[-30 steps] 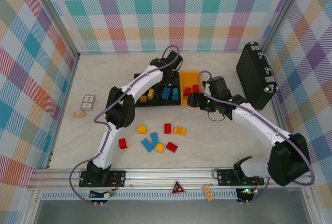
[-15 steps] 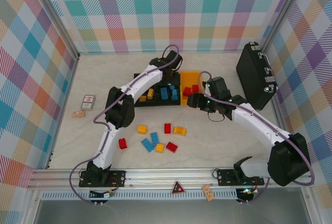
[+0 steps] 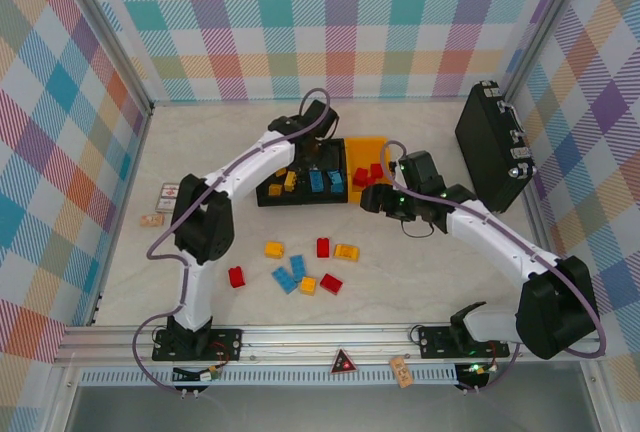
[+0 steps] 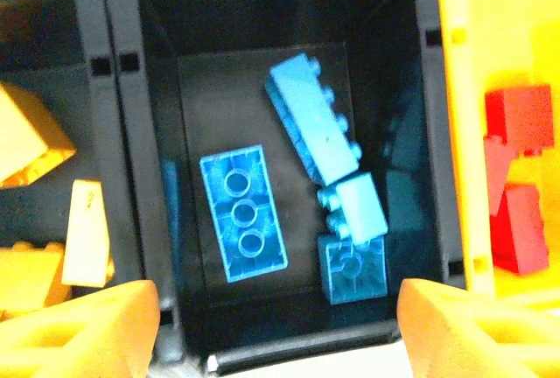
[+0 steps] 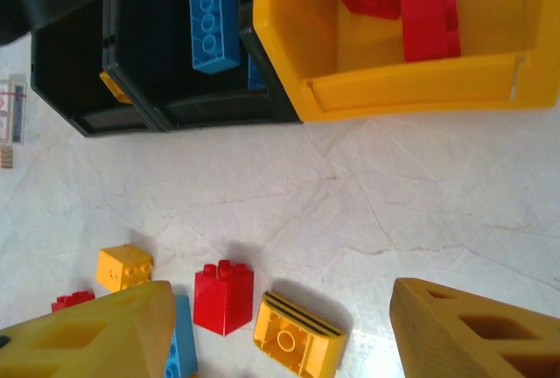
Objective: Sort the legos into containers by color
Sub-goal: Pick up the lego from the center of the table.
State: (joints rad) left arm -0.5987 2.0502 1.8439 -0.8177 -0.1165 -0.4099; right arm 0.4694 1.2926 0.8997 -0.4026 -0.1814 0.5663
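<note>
Near edge: loose bricks [image 3: 290,274] on table [image 3: 430,272], red/yellow/blue mixed, still unsorted.

Right gripper [image 5: 280,330]: fingers spread, nothing between. It hangs over the table just short of the bins, prob. placed to take the red brick [image 5: 223,295] beneath.

Beyond: 3 bins in a row, touching.
- Left black bin [image 3: 280,200]: yellow pcs.
- Middle black bin [image 4: 122,177]: blue bricks [image 4: 243,212].
- Yellow bin [image 5: 411,89]: red pcs.
- No colour mixing seen.

Left gripper [image 4: 278,325]: over the middle bin, fingers apart, empty. Posn suits a release there.

Est. task roughly half done.
</note>
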